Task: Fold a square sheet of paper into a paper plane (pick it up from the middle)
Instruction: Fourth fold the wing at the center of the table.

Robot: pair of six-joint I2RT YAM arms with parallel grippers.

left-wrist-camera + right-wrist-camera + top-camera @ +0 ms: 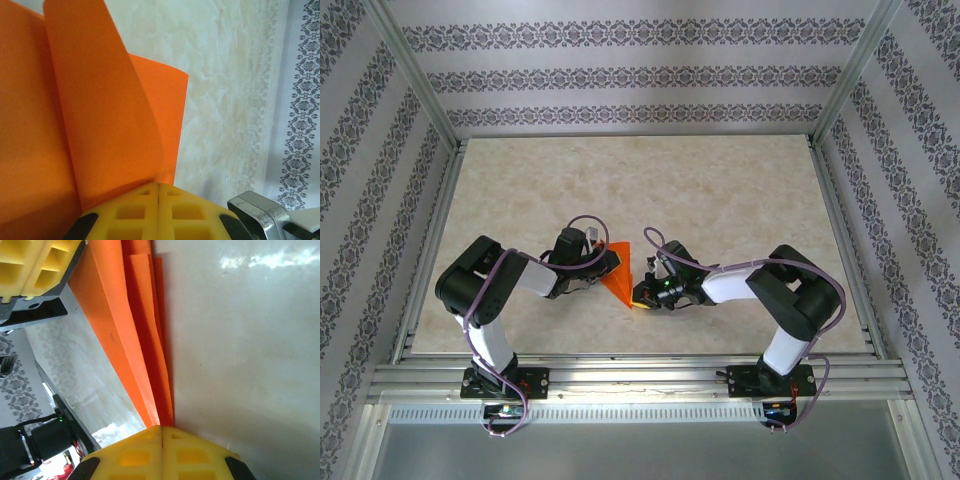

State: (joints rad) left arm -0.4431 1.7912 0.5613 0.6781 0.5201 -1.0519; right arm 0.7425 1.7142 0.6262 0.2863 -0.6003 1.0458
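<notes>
The left gripper (158,187) and right gripper (161,430) clamp the bright orange folded paper plane (618,275); opposing pulls could tear it.

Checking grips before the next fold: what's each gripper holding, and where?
Both pinch the paper plane: left gripper near its wide end, right gripper on its narrow tip.

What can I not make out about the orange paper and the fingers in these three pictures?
Top external: the orange paper is too small to count its folds or see how it is gripped.
Left wrist: the picture's left and top edges cut the paper off; the shut left fingers hide its pinched edge.
Right wrist: the top edge cuts the paper off; the shut right fingers hide its near end.
</notes>
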